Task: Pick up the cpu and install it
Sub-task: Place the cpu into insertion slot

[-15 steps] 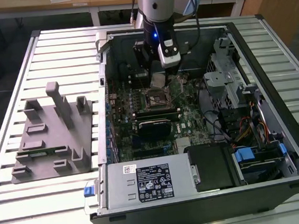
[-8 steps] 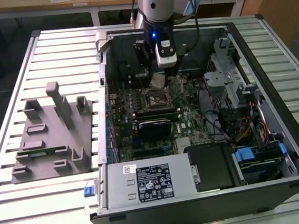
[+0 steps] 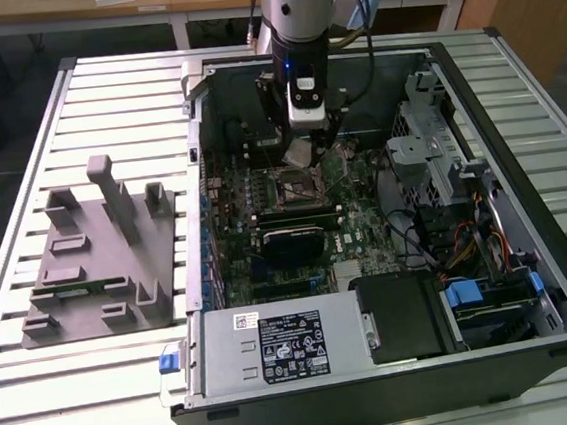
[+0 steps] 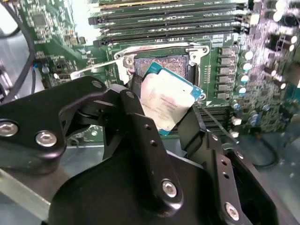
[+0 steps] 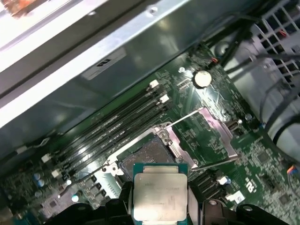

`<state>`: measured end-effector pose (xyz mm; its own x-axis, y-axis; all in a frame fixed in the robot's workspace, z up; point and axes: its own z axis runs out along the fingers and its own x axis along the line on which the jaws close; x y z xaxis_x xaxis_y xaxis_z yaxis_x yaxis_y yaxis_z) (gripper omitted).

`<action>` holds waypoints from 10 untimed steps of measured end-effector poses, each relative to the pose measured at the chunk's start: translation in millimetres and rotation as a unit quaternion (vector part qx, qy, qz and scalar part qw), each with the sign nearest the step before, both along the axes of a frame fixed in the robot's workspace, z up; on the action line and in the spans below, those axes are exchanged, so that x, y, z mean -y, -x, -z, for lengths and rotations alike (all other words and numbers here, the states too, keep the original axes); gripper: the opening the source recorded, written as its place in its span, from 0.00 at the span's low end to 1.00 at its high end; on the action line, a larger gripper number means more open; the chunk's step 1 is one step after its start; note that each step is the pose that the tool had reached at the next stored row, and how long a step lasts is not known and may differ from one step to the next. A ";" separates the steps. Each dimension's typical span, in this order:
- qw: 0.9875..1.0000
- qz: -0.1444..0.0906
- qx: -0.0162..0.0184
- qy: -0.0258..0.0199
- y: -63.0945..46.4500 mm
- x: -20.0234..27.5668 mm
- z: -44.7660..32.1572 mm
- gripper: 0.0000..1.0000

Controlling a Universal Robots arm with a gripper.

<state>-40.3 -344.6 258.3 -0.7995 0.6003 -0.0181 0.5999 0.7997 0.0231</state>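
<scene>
My gripper (image 3: 305,148) is shut on the cpu (image 4: 166,101), a flat square chip with a pale silvery top and a thin teal rim. The chip is pinched by its edges between two black fingers (image 4: 136,117). It hangs tilted a little above the open black socket (image 4: 161,58) on the green motherboard inside the computer case. In the first wrist view the cpu (image 5: 160,191) sits just before the socket (image 5: 145,157), whose metal load plate (image 5: 213,129) is swung open to one side. In the exterior view the cpu (image 3: 298,153) shows as a pale patch below the wrist.
A grey plastic holder block (image 3: 97,256) with upright posts lies on the slatted table at the exterior view's left. The open case (image 3: 193,111) walls in the motherboard. Memory slots (image 5: 117,126), a black heatsink (image 3: 291,242), drive cages and cables (image 3: 441,177) crowd around the socket.
</scene>
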 end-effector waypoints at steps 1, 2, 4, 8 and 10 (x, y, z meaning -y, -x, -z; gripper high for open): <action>1.000 0.010 0.000 0.000 0.0 0.0 0.0 0.55; 1.000 0.019 0.000 0.000 0.0 0.0 0.1 0.55; 0.999 0.037 0.000 0.000 0.0 0.0 0.2 0.55; 0.997 0.073 0.000 0.000 0.0 0.0 0.5 0.55; 0.996 0.091 0.000 0.000 0.0 0.0 0.7 0.55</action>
<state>-40.3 -344.6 257.6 -0.6781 0.7348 -0.0181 0.7344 0.6783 0.0231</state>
